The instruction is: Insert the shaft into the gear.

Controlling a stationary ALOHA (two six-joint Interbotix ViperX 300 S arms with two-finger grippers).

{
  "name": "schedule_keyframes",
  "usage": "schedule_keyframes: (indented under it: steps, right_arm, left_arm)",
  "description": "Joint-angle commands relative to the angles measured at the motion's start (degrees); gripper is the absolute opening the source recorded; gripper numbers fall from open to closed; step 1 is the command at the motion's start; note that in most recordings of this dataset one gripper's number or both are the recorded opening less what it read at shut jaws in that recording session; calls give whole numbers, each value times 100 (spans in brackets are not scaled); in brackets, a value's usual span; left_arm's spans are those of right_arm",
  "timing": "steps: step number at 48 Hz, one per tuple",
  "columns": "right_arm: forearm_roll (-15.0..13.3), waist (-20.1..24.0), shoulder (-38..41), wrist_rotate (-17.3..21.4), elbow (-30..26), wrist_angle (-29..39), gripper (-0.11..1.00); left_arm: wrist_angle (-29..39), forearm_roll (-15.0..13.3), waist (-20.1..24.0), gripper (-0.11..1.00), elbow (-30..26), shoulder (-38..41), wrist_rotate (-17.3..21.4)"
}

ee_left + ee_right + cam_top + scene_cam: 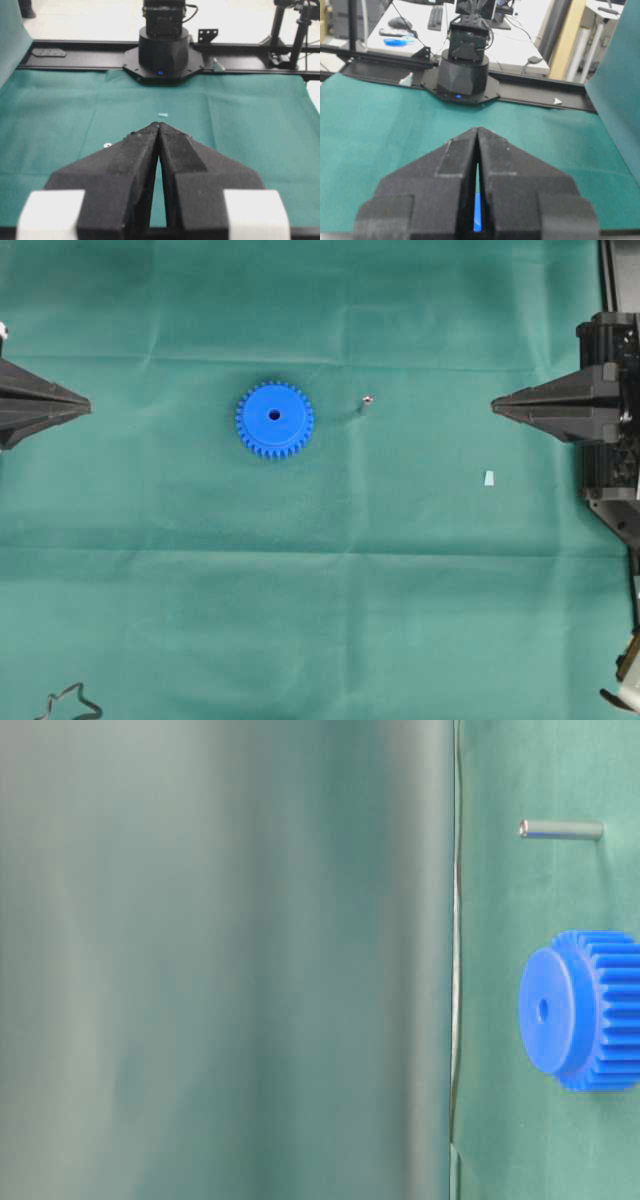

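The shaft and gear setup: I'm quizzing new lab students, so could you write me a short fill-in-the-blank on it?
1. The gear is coloured ____.
2. The shaft stands ____ on the green cloth, apart from the gear.
3. The left gripper and the right gripper both have their jaws ____.

Missing words: blue; upright; shut

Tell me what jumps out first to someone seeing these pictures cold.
The bright blue gear grabs the eye, lying flat near the middle of the green cloth with its centre hole up. Just beside it, apart from it, the tiny silvery shaft stands on end. The two black pincers sit at the table's sides, the left pincer and the right pincer, both shut and empty, their tips pointing inward.
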Motion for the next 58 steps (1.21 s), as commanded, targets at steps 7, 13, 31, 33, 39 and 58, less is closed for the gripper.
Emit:
schedule_keyframes:
  steps: [7,13,31,33,39,58]
  right_arm:
    - [0,-9,53,9,-229,580,2]
    - [35,-9,70,44,-413,888,2]
    - [35,-404,659,62,-642,914,3]
    - [35,-439,773,62,-686,914,3]
    - [105,-545,1160,62,-835,905,4]
    - [220,-976,3023,62,-1248,738,93]
  left_arm:
    - [123,62,26,0,-237,35,-62]
    - [132,70,26,0,-237,35,-62]
    - [167,70,26,0,-237,44,-62]
    - [167,70,26,0,-246,44,-62]
    - [167,70,26,0,-237,44,-62]
    - [176,70,18,0,-237,62,-62]
